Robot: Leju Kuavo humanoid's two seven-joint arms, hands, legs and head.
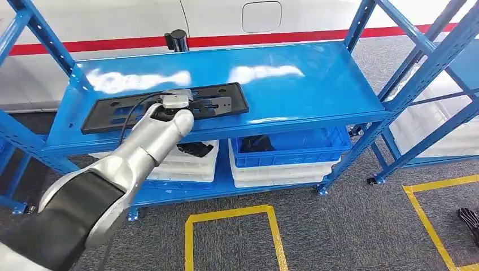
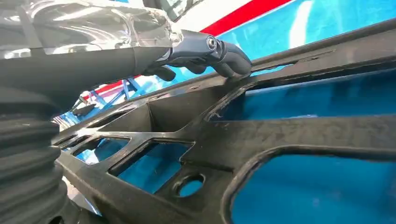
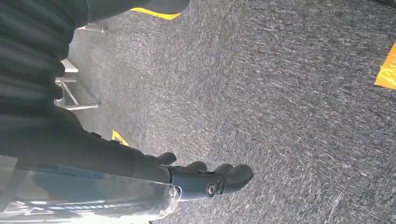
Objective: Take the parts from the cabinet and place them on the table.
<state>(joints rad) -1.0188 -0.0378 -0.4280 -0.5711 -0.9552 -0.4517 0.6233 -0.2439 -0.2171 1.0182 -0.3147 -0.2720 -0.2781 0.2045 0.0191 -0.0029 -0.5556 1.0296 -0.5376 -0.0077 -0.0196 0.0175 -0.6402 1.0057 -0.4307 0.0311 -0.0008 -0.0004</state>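
I had the left hand (image 1: 176, 103) over the black frame part (image 1: 113, 111), which lay flat on the top shelf (image 1: 316, 79) of the blue rack, toward its left front corner. Its long axis ran along the shelf's front edge, left to right, with the hand above the part's right half. In the left wrist view the fingers (image 2: 229, 58) were curled down, tips touching a far rail of the part; whether they had closed a grip around it I could not tell. The right hand (image 3: 205, 179) hung by the carpet floor (image 3: 289, 93), fingers loosely curled, holding nothing, so I judged the left clearly nearer.
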